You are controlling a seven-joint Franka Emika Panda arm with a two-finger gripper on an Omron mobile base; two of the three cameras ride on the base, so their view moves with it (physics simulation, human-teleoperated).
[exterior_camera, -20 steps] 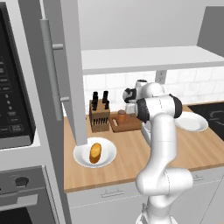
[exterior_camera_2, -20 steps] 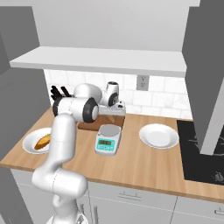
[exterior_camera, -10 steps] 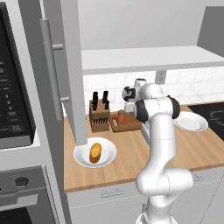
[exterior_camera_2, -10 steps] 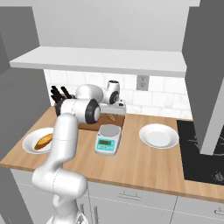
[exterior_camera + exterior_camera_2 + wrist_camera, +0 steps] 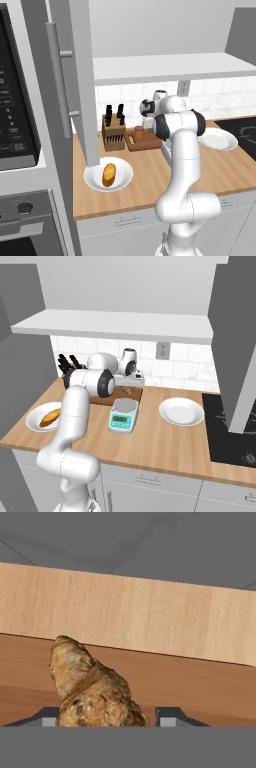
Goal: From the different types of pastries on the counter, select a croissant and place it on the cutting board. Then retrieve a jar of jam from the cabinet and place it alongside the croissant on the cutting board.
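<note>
While you've got the gripper [image 5: 107, 718] low over the cutting board [image 5: 190, 684], pale wood counter [image 5: 125, 614] sits just beyond it. The fingertips [image 5: 167, 716] are mostly cut off at the frame's bottom. Between them, pinched, is the croissant [image 5: 90, 689]: lumpy, golden-brown, flaky, lying on the board.

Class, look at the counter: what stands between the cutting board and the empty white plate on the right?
In the right base view, a small kitchen scale stands on the counter between the cutting board and the empty plate, just in front of the board's right end.
</note>
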